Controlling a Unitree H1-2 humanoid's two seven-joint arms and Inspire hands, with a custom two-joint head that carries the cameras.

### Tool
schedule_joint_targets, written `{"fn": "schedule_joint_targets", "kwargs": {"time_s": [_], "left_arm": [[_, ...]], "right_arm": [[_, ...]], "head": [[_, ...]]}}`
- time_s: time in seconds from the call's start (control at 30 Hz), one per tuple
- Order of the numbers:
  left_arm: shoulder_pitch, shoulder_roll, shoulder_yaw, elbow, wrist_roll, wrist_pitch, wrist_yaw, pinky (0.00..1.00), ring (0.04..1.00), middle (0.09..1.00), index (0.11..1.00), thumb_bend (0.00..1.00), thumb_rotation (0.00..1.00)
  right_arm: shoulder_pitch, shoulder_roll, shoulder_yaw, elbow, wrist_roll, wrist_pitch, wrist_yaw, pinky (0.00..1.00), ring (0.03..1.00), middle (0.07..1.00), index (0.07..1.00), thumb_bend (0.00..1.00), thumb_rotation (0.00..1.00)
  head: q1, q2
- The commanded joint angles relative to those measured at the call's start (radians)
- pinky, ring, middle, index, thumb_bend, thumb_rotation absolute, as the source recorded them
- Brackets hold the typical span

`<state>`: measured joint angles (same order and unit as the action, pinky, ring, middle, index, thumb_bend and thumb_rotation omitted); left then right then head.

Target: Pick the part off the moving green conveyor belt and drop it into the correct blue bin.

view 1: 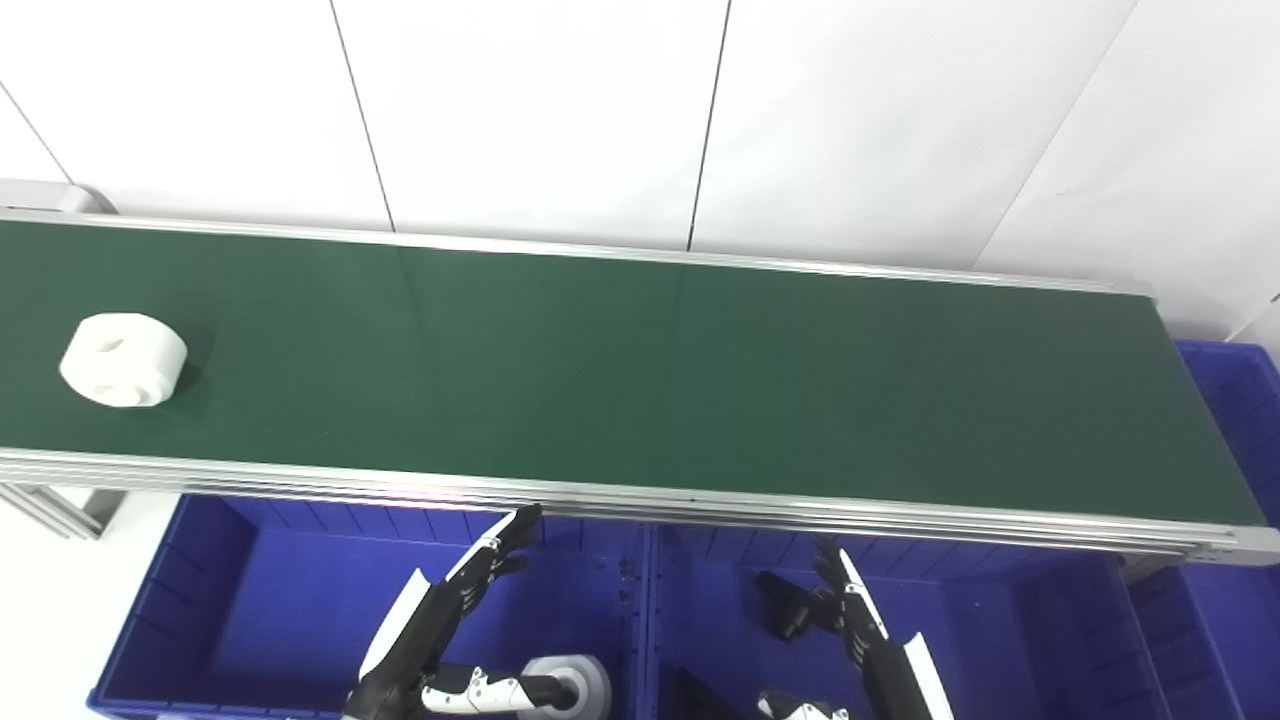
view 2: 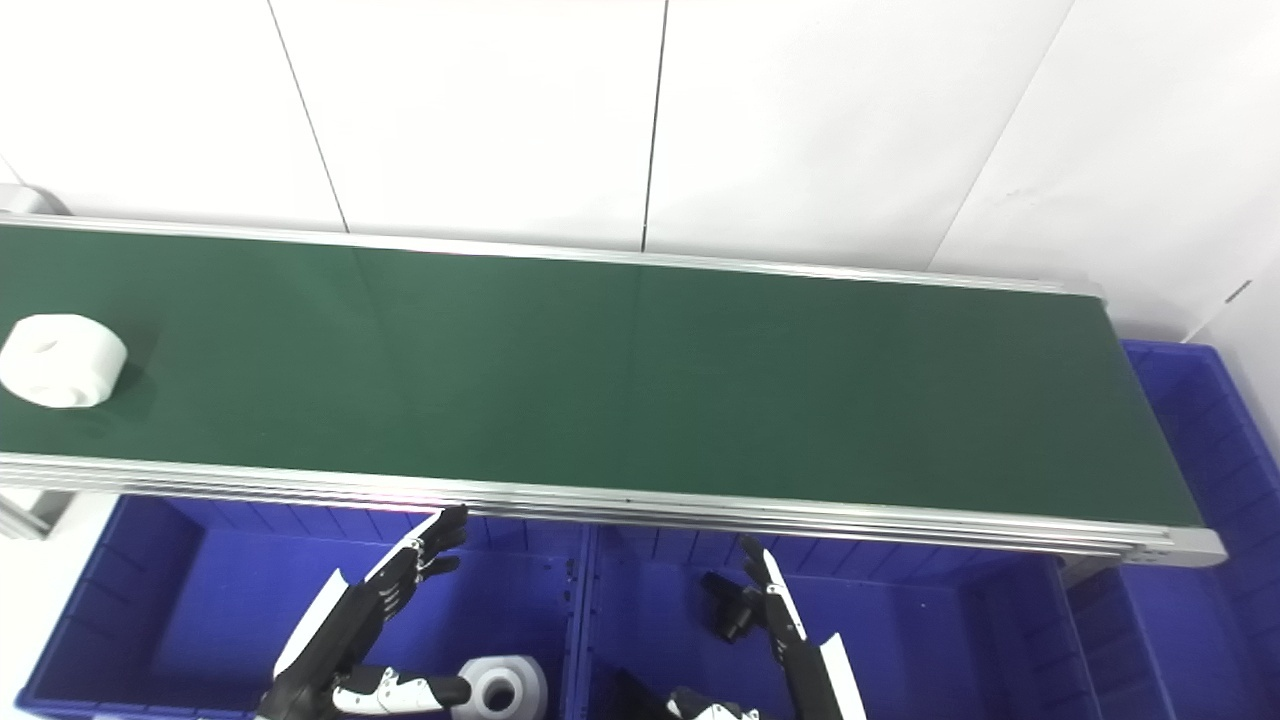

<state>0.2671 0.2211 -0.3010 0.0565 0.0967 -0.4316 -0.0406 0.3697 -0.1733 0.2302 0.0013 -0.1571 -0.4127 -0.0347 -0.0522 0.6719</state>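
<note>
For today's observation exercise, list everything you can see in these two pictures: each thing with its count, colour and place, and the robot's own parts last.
Conveyor belt: one, dark green with silver rails, across the middle.
Part on belt: one, white, round, far left of the belt.
Left bin: one, blue, below the belt's near rail.
Middle bin: one, blue, beside the left bin.
End bin: one, blue, at the belt's right end.
Part in bin: one, white-grey, round, in the left bin.
Wall: white panels, behind.
Left hand: black-white, open, over the left bin.
Right hand: black-white, open, over the middle bin.
</note>
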Motion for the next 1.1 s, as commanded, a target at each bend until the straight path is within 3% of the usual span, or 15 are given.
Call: {"fn": "schedule_joint_targets", "kwargs": {"time_s": [0.0,0.17,0.3,0.43,0.63,1.07], "left_arm": [[-0.002,0.003,-0.001,-0.024,0.01,-0.038,0.014,0.86,0.922,0.952,0.937,0.88,0.5],[-0.005,0.006,0.0,-0.019,0.002,-0.038,0.01,0.87,0.926,0.953,0.936,0.88,0.49],[-0.007,0.007,-0.004,-0.016,0.009,-0.038,0.013,0.86,0.925,0.952,0.933,0.88,0.5],[-0.018,-0.006,-0.026,0.014,0.022,-0.038,0.037,0.85,0.923,0.94,0.923,0.88,0.49],[-0.029,-0.011,-0.069,0.049,0.056,-0.038,0.095,0.82,0.892,0.917,0.897,0.92,0.48],[-0.09,0.017,-0.145,0.118,0.096,-0.038,0.211,0.75,0.851,0.889,0.873,0.93,0.43]], "right_arm": [[0.001,0.003,-0.003,-0.015,0.012,-0.056,0.006,0.91,0.966,1.0,0.983,0.84,0.5],[-0.005,0.008,-0.006,-0.012,-0.024,-0.046,0.015,0.92,0.982,1.0,0.987,0.84,0.55],[-0.004,0.014,-0.013,-0.012,-0.022,-0.034,0.018,0.92,0.983,1.0,0.98,0.84,0.54],[-0.005,0.0,-0.019,0.014,-0.001,-0.053,0.013,0.92,0.989,1.0,0.985,0.84,0.53],[-0.016,-0.035,-0.012,0.055,0.027,-0.057,0.002,0.98,1.0,1.0,1.0,0.81,0.54],[-0.07,-0.052,0.013,0.128,0.069,-0.057,0.002,1.0,1.0,1.0,1.0,0.68,0.41]], "head": [[0.001,-0.001],[0.002,0.0],[0.045,-0.017],[0.199,-0.09],[0.322,-0.167],[0.313,-0.233]]}}
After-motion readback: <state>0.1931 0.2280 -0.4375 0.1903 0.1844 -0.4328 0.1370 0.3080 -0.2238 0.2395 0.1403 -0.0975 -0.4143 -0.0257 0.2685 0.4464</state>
